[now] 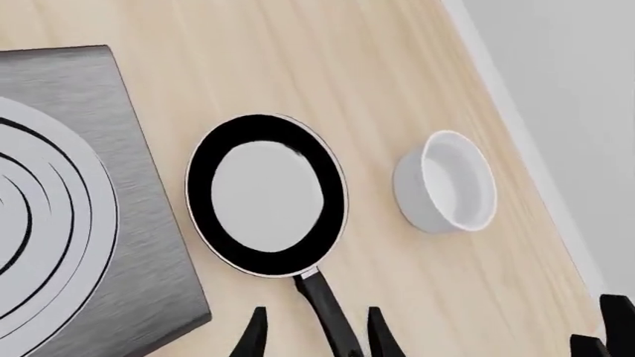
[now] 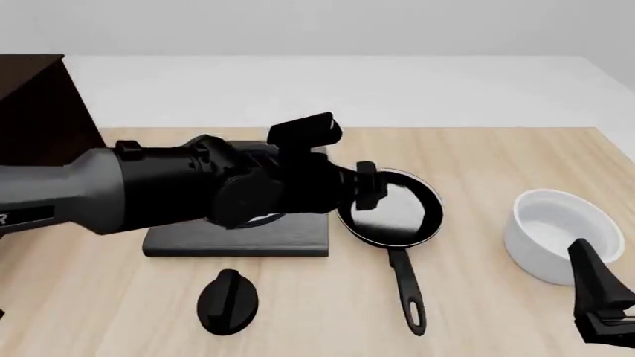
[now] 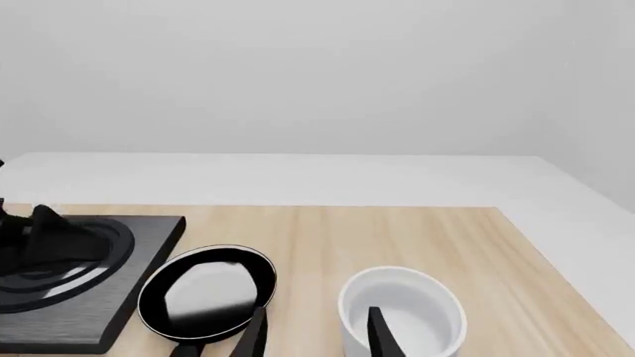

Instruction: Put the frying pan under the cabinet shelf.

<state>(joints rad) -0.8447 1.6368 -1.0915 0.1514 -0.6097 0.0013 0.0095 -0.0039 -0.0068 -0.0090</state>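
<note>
The frying pan [image 2: 402,217] lies flat on the wooden table just right of the stove plate, its long handle [image 2: 405,286] pointing toward the near edge. It also shows as the frying pan [image 1: 266,195] and the frying pan [image 3: 204,297]. My left gripper [image 1: 317,338] is open, one finger on each side of the handle where it meets the pan, and not touching it. From the front, the left gripper [image 2: 365,186] hangs over the pan's far-left rim. The dark cabinet shelf [image 2: 35,104] stands at the far left. My right gripper [image 3: 315,336] is open and holds nothing, at the near right.
A black square stove plate [image 2: 238,236] with grey rings lies left of the pan, partly under my left arm. A black knob [image 2: 228,297] sits in front of it. A white round bowl [image 2: 555,234] stands right of the pan, close to my right gripper [image 2: 600,297].
</note>
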